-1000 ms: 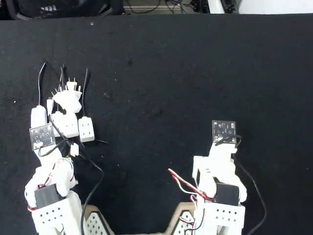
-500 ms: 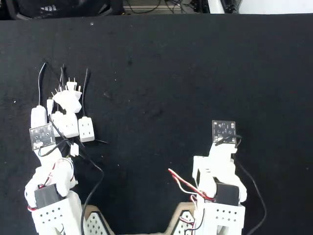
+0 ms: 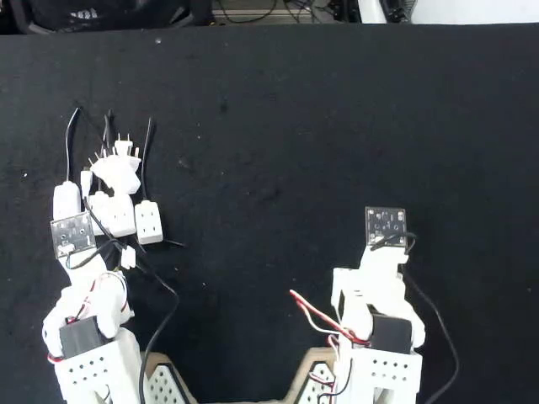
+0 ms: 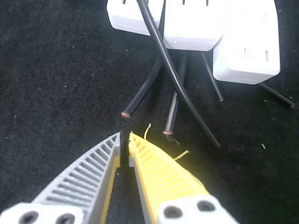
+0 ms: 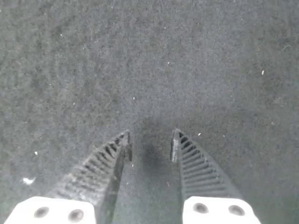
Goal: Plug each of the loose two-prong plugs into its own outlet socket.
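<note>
Readable text: none in any view.
Outlet sockets (image 4: 246, 46): plain white faces with paired slots, no lettering to make out.
Dark object (image 3: 76, 14), upper left of the high view: pale marks, too small to read.
Square board (image 3: 386, 224): tiny specks, illegible.

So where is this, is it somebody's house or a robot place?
Probably a robot lab or workshop bench, not a house. The left arm and right arm, both white, sit side by side at a black cloth-covered table, with white outlet sockets and cut black cords lying on it.
</note>
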Robot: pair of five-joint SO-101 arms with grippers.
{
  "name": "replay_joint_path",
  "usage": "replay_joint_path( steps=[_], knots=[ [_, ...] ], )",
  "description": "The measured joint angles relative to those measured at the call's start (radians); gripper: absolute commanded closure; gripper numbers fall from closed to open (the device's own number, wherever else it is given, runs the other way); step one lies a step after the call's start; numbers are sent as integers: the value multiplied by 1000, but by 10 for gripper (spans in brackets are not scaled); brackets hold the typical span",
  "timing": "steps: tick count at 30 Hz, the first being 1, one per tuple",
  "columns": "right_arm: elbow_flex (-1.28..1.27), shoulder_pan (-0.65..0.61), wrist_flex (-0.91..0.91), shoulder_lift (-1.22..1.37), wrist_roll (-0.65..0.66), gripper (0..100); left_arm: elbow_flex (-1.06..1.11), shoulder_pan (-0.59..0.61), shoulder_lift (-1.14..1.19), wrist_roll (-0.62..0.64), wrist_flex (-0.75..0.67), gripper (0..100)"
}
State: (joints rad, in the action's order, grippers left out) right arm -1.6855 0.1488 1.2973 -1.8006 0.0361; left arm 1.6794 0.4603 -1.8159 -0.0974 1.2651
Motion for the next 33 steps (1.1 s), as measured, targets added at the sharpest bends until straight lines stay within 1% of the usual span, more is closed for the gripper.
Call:
replay_joint_path(
  steps=[5, 12, 16, 17, 19, 21, 23, 25, 27, 30, 33],
  knots=[
    [0, 0, 0, 0, 0, 858, 0, -6, 0, 3, 0, 956],
    [0, 0, 0, 0, 0, 855, 0, -97, 0, 0, 0, 953],
    [0, 0, 0, 0, 0, 854, 0, -103, 0, -2, -15, 952],
    [0, 0, -6, 0, 0, 854, -2, -91, 0, -3, -43, 952],
    [0, 0, -68, 0, 0, 854, -29, -18, 2, -21, -117, 952],
    [0, 0, -141, 0, 0, 853, -80, 84, 0, -83, -199, 952],
    [8, 0, -210, 0, 2, 853, -115, 178, -5, -180, -295, 952],
    [44, 0, -247, 0, 32, 853, -126, 244, -3, -264, -379, 952],
    [91, 0, -275, 0, 55, 854, -126, 264, 0, -298, -459, 952],
    [89, -9, -324, 0, 57, 854, -103, 265, -2, -304, -582, 952],
    [28, -57, -387, 0, 64, 855, -28, 267, 0, -224, -697, 952]
  ],
)
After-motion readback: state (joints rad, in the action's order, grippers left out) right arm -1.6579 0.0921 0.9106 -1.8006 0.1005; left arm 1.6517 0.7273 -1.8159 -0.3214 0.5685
